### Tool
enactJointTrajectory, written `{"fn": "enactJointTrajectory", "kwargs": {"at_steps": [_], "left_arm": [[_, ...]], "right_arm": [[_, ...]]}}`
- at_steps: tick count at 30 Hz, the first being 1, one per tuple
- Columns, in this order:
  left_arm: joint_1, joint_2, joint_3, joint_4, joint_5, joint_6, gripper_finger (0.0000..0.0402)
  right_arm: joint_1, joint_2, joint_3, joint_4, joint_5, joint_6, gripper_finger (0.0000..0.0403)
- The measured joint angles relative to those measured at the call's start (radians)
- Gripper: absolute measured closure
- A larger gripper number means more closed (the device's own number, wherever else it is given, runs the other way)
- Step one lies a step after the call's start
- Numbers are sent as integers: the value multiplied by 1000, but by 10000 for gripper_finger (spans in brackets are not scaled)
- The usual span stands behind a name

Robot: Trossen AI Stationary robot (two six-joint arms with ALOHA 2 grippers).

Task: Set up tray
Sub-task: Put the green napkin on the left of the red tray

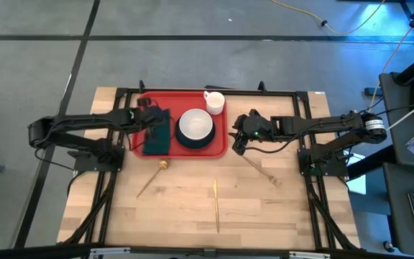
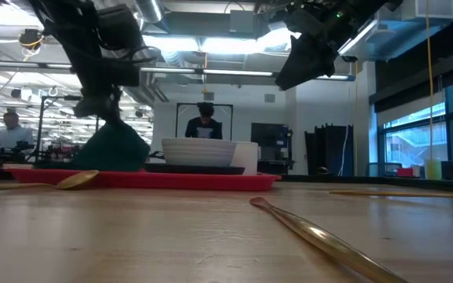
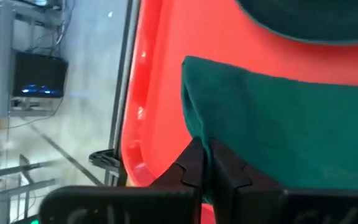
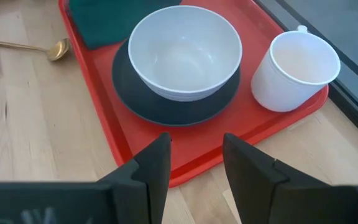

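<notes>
The red tray (image 1: 185,97) lies at the table's far middle. On it sit a dark plate (image 4: 166,106) with a white bowl (image 1: 195,126) and a white cup (image 1: 215,102). A dark green napkin (image 1: 157,142) lies on the tray's left part. My left gripper (image 1: 152,119) is over the napkin and shut on it. My right gripper (image 1: 237,146) hovers open just off the tray's right edge, its fingers (image 4: 157,165) above the tray rim (image 4: 185,168), touching nothing. My left gripper (image 3: 205,144) pinches the green napkin between its two fingers at a fold near the napkin's edge (image 3: 194,127), coming from above. The cloth rises to a peak (image 2: 110,130) under the fingers, while its lower part (image 2: 120,157) rests on the tray (image 2: 211,181).
On the bare wood near the tray lie a gold spoon (image 1: 152,178), a thin gold utensil (image 1: 216,205) and another gold utensil (image 1: 261,171) by my right arm. A black frame (image 1: 279,92) runs round the table. People show in the room beyond (image 2: 204,118).
</notes>
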Motion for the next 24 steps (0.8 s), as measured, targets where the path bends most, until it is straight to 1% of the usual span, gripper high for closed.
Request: {"fn": "enactJointTrajectory", "kwargs": {"at_steps": [6,19,24], "left_arm": [[40,54,0,43,-42,0,398],[95,130,0,38,-43,7,398],[111,165,0,80,-44,42,398]], "right_arm": [[0,0,0,0,-1,-20,256],[0,0,0,-1,-1,-30,256],[0,0,0,-1,-1,-30,256]]}}
